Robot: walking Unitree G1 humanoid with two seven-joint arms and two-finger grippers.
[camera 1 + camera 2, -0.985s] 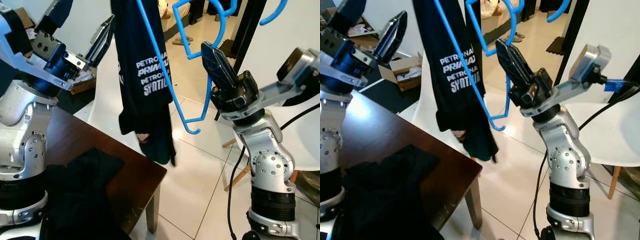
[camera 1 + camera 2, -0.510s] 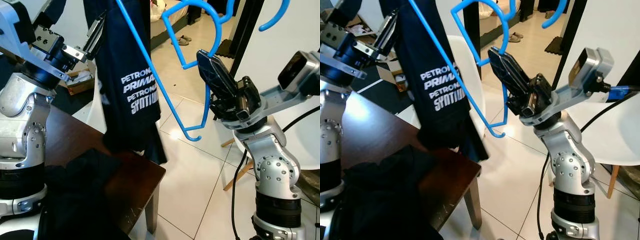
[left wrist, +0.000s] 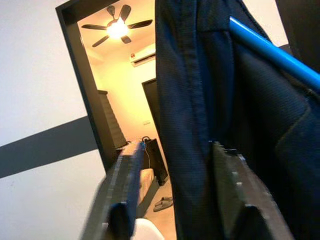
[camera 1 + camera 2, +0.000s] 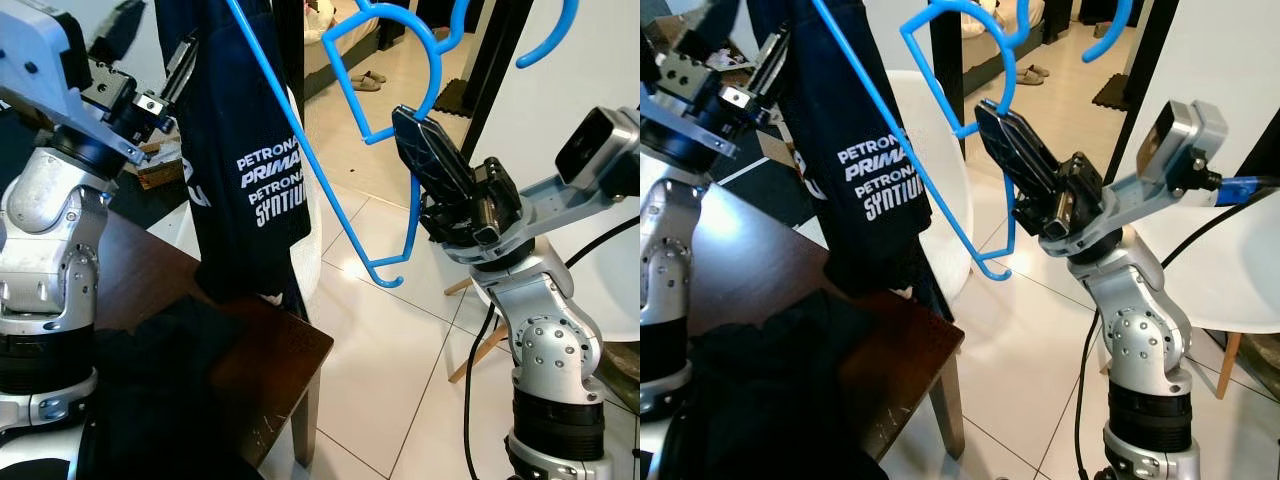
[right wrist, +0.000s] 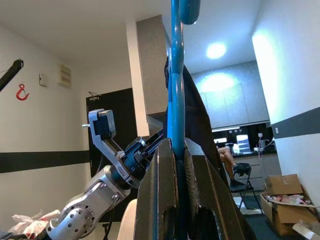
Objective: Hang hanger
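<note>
Right gripper (image 4: pixel 420 140) clamps the blue hanger (image 4: pixel 300 150); left gripper (image 3: pixel 175 195), fingers apart around the shirt (image 4: pixel 245 150), at ten o'clock

Below my left gripper (image 4: pixel 150 75): dark brown wooden table (image 4: pixel 280 350), one corner and one leg visible. On it: a heap of black cloth (image 4: pixel 150 390), lying at the near side. Beneath and beyond the table: pale tiled floor (image 4: pixel 380 370), under my right gripper (image 4: pixel 425 150).
</note>
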